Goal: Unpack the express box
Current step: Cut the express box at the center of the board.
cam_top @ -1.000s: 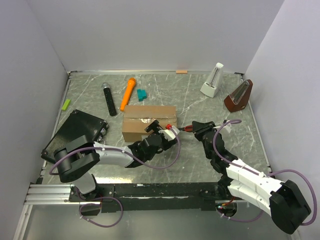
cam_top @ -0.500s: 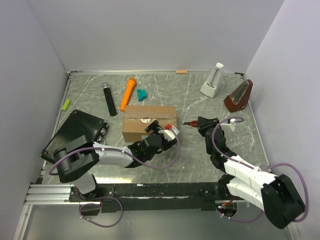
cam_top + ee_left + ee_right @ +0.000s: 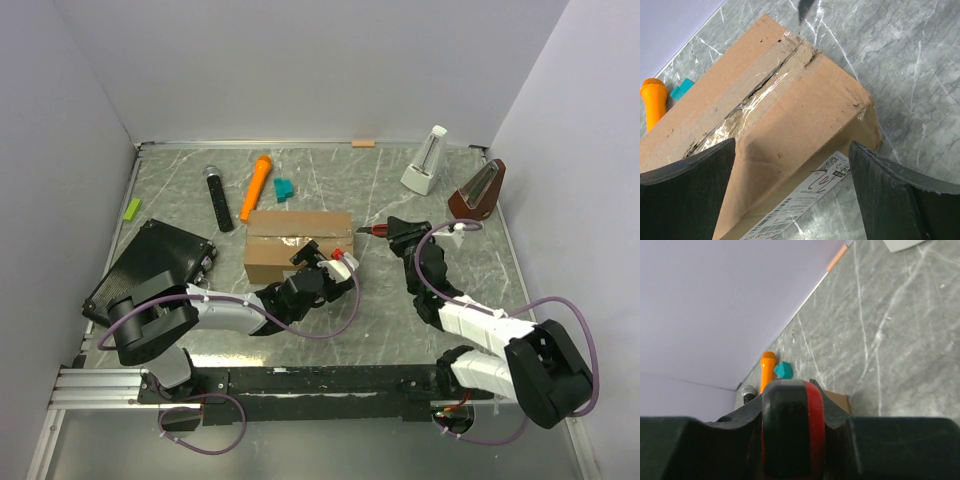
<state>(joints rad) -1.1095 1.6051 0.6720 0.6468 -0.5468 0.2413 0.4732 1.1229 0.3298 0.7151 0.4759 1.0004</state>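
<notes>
**Box mid-table, cutter at its right end**

I see the brown corrugated cardboard express box (image 3: 298, 238) in the middle of the overhead frame on the grey marbled table (image 3: 370, 300), closed, with clear tape along its top seam. My left gripper (image 3: 323, 261) sits at the box's lower right corner, fingers spread wide and empty. My right gripper (image 3: 398, 231) is clenched on a red-and-black cutter (image 3: 378, 231) whose tip points at the box's right end; I cannot tell whether it touches.

Bare table lies below and to the right of the box. Above it, an orange plastic cylinder (image 3: 256, 187) and a small teal block (image 3: 284, 188) lie near its far edge. A flat black ribbed case (image 3: 150, 265) lies apart at left.

Only the left wrist view shows the wrinkled tape and a printed label (image 3: 805, 195) on the side wall. Only the right wrist view shows the cutter's handle pinched between the fingers (image 3: 700, 445), with the blade hidden.
</notes>
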